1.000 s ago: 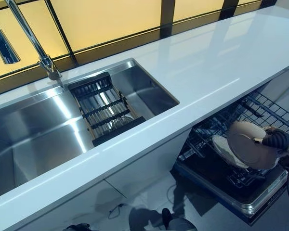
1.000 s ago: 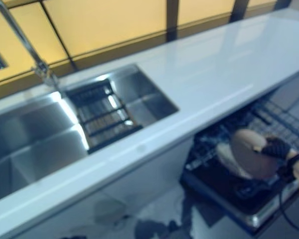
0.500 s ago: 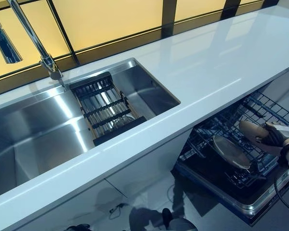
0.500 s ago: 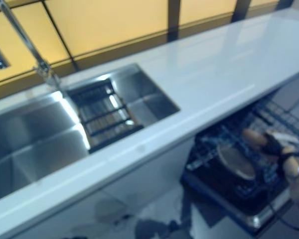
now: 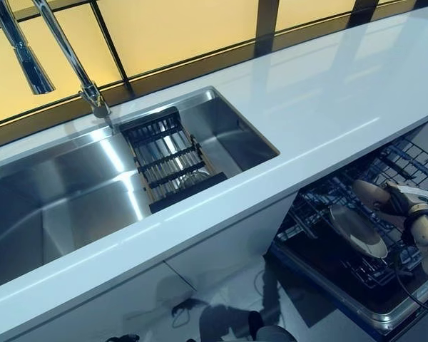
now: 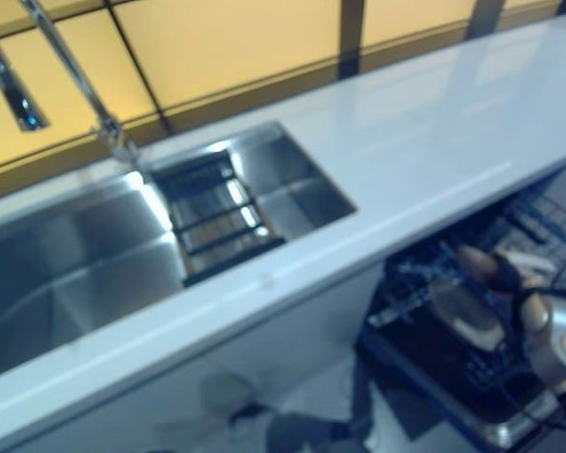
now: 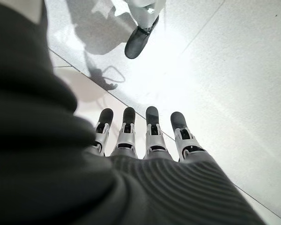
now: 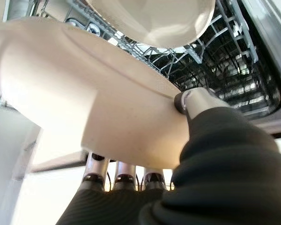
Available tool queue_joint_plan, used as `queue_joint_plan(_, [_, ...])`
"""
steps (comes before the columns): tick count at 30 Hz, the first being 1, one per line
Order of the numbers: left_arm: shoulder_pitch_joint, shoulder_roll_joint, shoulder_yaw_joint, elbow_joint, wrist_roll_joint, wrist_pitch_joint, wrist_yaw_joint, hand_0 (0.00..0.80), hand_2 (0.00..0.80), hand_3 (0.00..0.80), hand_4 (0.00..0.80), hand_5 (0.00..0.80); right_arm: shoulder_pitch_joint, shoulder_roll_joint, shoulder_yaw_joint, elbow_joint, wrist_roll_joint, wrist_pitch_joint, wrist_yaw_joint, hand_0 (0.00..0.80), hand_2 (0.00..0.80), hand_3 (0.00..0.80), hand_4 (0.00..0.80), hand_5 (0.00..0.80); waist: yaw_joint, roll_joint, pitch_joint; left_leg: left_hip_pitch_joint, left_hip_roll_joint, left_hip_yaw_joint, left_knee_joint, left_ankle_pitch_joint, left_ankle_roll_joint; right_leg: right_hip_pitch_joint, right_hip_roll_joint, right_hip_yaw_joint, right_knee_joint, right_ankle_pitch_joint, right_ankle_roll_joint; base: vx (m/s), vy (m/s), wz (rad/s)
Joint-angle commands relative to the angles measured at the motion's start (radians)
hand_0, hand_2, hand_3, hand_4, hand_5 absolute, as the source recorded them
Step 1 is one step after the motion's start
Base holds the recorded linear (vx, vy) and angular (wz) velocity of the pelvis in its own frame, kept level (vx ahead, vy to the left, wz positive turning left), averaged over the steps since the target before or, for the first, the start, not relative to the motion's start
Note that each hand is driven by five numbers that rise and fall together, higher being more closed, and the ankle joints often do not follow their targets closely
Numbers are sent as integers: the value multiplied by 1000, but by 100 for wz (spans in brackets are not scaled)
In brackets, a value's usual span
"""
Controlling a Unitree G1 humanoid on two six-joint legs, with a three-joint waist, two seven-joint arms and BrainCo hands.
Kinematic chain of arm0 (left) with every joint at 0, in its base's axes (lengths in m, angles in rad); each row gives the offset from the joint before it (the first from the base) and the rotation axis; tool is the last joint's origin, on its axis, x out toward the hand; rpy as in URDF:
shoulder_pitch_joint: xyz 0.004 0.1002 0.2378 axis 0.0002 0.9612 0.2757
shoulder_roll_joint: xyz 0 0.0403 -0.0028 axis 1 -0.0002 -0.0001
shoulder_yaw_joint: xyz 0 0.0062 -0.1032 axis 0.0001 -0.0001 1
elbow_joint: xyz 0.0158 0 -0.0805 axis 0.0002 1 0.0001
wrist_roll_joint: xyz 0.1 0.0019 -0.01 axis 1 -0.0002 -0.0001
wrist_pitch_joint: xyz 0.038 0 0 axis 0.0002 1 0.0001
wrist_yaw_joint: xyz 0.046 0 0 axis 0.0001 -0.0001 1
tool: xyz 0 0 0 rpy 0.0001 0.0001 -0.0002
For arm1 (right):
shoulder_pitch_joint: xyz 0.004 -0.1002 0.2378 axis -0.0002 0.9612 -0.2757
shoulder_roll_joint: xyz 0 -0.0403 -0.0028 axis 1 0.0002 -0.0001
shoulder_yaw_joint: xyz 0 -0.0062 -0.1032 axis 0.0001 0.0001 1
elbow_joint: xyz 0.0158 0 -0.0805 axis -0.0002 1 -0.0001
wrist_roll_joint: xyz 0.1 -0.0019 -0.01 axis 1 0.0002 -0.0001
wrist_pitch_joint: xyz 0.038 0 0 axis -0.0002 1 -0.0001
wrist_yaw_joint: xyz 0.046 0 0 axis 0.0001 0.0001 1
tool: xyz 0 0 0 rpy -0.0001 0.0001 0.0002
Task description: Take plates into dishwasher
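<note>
My right hand is shut on a beige plate, thumb on one face and fingers under the other. From the head views this plate shows nearly edge-on, just above the pulled-out lower dishwasher rack below the counter at the right. A second plate leans in the rack wires right beside it; it also shows beyond the held one as a pale plate. My left hand shows only in its wrist view, fingers straight, hanging over the floor and holding nothing.
A white counter runs over the dishwasher. A steel sink sits at the left with a black drain rack in it and a tall faucet behind. The open dishwasher door juts out low at the front.
The held plate has turned from facing the head camera to nearly edge-on and dropped closer to the rack beside the other plate. The head views have shifted, so everything sits further right.
</note>
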Motion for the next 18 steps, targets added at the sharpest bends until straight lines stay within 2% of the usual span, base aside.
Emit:
queue_joint_plan(1, [-24,56,-2,31,45,12,5,0,0,0,0,0,-113,52,26,58,58,43,-34,800,800,800,800,800,46,-79,-20,35,5,-22,10,-67,31,-27,-65,-47,15,2,103,0,0,0])
queue_joint_plan(11, [-21,53,-4,31,47,1,1,0,0,0,0,0,-142,103,57,120,64,76,-31,800,800,800,800,800,55,-72,-14,36,2,-29,9,-67,29,-26,-71,-52,12,4,101,0,0,0])
queue_joint_plan(18, [-28,53,-10,28,48,5,3,0,0,0,0,0,-148,126,92,167,34,70,-34,800,800,800,800,800,62,-70,-16,35,3,-31,8,-65,26,-26,-74,-58,10,5,102,0,0,0])
